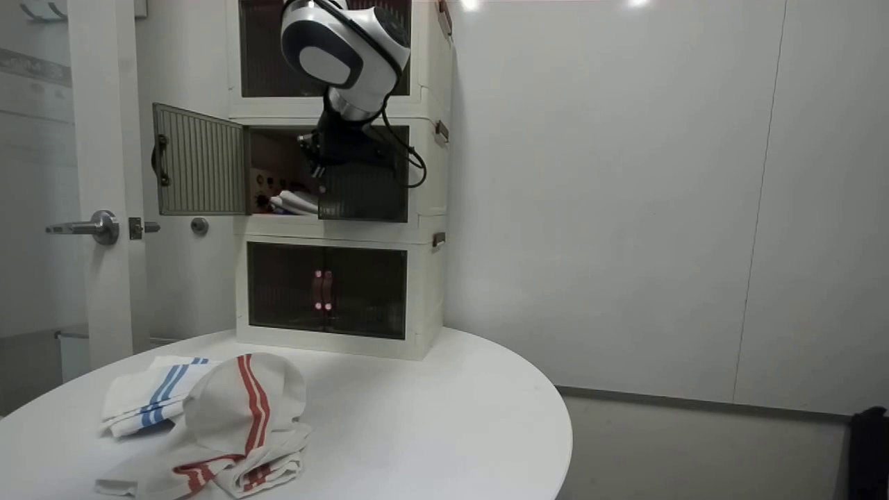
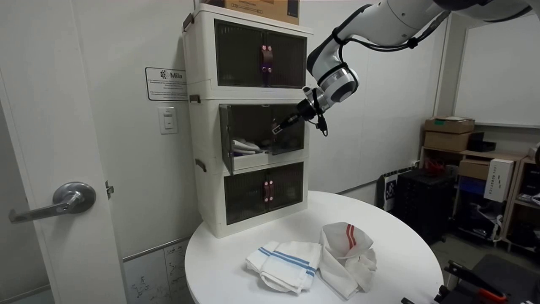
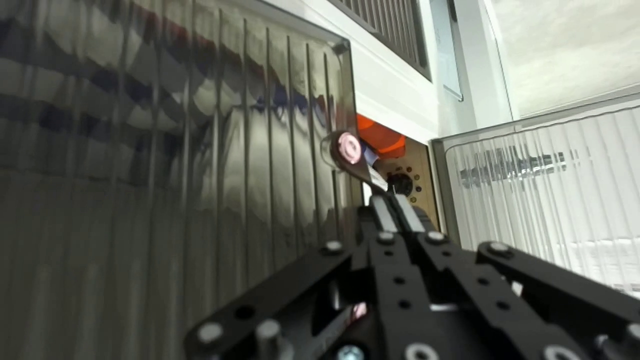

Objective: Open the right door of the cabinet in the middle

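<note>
Toward nine o'clock in both exterior views, the left door (image 1: pixel 200 161) of the middle cabinet (image 1: pixel 430 177) stands swung out, leaving its half of the front uncovered. White cloth (image 1: pixel 295 203) lies in that opening, down toward six o'clock.

Next along comes the end effector (image 3: pixel 395 201), the only one here. Its fingers (image 3: pixel 384 215) are together, and in the wrist view the dark strap of the handle (image 3: pixel 351 159) runs to their tips from between ten and eleven o'clock. I read that as clamped on the strap; how deep the bite goes I cannot tell.

The right door (image 1: pixel 362 201) lies toward three o'clock from the end effector in both exterior views, its free edge just beside the fingers; the wrist view seems turned over, so there the panel spreads toward nine. It covers its half of the front; whether it is slightly ajar is too fine to tell. The handle's long axis is probably vertical, going by the upright paired handles (image 1: pixel 328 290) on the bottom unit (image 1: pixel 432 298).

The hinge should run along the three o'clock edge, so the pull calls for a move straight out from the front, then an arc round toward three.
</note>
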You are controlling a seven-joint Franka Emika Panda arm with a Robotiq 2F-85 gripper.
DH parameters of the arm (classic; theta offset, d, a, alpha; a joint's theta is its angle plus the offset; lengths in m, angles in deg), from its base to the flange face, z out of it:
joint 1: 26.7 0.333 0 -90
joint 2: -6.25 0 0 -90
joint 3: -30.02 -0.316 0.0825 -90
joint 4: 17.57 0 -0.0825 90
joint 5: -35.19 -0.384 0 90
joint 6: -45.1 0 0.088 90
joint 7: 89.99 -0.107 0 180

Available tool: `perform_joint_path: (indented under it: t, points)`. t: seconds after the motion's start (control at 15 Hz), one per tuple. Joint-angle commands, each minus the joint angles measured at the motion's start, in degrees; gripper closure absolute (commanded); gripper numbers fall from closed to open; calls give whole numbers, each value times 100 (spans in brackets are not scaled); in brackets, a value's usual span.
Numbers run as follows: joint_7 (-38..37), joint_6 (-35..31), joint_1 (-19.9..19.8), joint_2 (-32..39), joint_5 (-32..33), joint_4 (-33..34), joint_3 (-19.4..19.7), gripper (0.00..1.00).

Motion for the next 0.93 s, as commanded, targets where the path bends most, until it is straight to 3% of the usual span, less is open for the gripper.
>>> perform_joint_path:
  t: [0.0, 0.13, 0.2, 0.33, 0.67, 0.87]
  points:
    - [305, 237, 20, -638, -331, -973, -148, 96]
    - [376, 206, 7, -815, -502, -1211, -90, 95]
    - [380, 166, 12, -881, -554, -1286, -59, 70]
    - [368, 140, 33, -998, -612, -1402, -13, 64]
    - [67, 174, 118, -1356, -481, -1570, 37, 27]
    - [-414, -332, 275, -1619, -333, -1639, 55, 5]
